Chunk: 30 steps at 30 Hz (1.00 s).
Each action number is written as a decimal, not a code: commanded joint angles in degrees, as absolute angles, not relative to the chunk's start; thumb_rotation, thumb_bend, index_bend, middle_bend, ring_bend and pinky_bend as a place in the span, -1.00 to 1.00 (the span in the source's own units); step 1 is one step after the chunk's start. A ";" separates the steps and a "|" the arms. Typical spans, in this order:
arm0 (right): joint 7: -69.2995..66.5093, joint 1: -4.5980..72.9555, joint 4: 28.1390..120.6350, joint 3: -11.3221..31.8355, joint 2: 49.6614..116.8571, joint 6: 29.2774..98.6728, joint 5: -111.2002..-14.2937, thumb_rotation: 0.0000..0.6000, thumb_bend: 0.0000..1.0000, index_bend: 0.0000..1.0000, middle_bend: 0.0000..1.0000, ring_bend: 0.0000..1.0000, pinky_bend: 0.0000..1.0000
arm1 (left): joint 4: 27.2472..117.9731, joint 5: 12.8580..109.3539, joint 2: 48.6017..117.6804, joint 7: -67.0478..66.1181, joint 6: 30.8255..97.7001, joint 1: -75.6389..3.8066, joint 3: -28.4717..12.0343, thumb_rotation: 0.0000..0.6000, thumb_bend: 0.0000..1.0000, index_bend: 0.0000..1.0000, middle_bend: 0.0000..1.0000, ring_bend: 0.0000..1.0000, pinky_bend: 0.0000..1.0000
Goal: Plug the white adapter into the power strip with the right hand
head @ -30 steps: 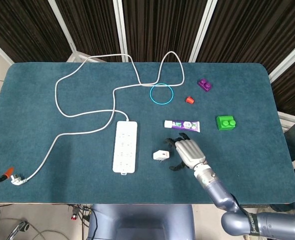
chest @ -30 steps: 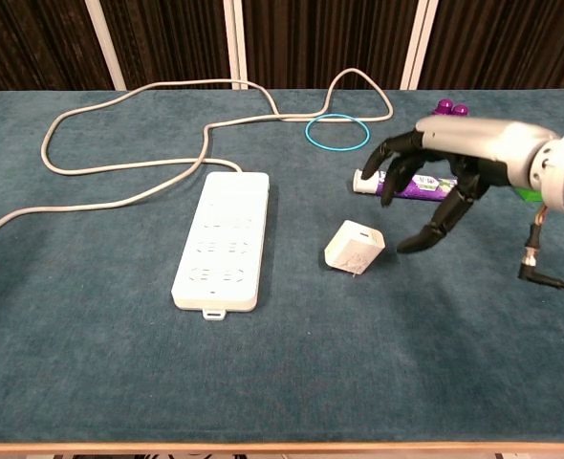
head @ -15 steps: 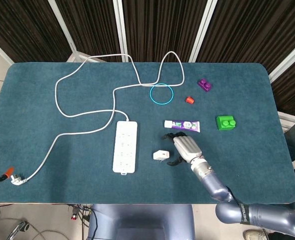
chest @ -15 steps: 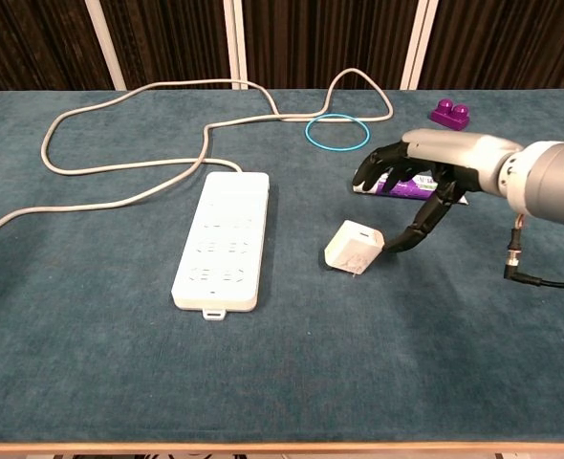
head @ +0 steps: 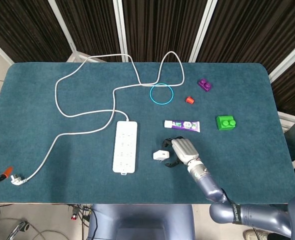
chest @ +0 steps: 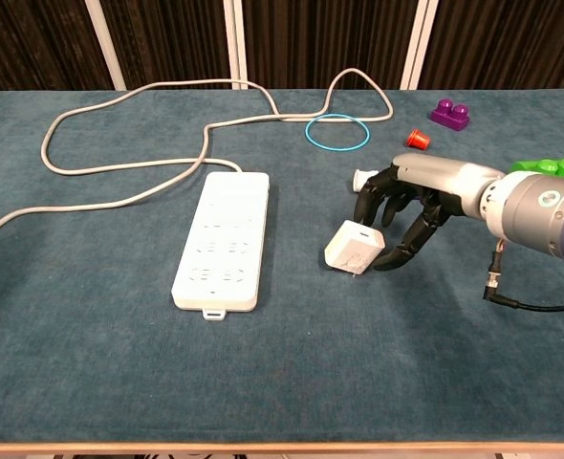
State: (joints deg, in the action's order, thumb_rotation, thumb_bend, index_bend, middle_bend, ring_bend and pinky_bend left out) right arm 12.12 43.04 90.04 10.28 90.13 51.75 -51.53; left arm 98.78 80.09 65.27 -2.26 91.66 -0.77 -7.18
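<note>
1. I see the blue tabletop (head: 47,165) carrying everything, its near edge toward me.
2. The white power strip (head: 125,147) lies flat near the middle, closer to the near edge, its cable (head: 82,116) looping toward the far edge and back to the near left corner.
3. My right hand (head: 183,151) reaches in from the near edge, fingers (chest: 394,256) curled and spread beside the white adapter (head: 161,155); a fingertip sits right at its side, but I cannot tell whether it grips.
4. The adapter rests on the tabletop just right of the strip, not plugged in.
5. A toothpaste tube (head: 182,125) lies just beyond the hand.
6. A green block (head: 226,122) sits toward the right edge.
</note>
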 commanded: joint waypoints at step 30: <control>10.83 42.34 85.87 11.10 94.53 51.75 -52.15 1.00 -0.27 0.11 -0.10 -0.20 -0.54 | 92.97 82.98 66.50 -8.18 83.77 -4.91 -3.91 1.00 -0.72 -0.54 -0.82 -0.97 -0.75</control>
State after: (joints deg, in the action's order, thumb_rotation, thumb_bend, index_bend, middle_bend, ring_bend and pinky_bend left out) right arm 10.85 42.34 85.85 11.08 94.54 51.77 -52.16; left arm 93.09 82.83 66.34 -8.38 83.94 -4.75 -4.06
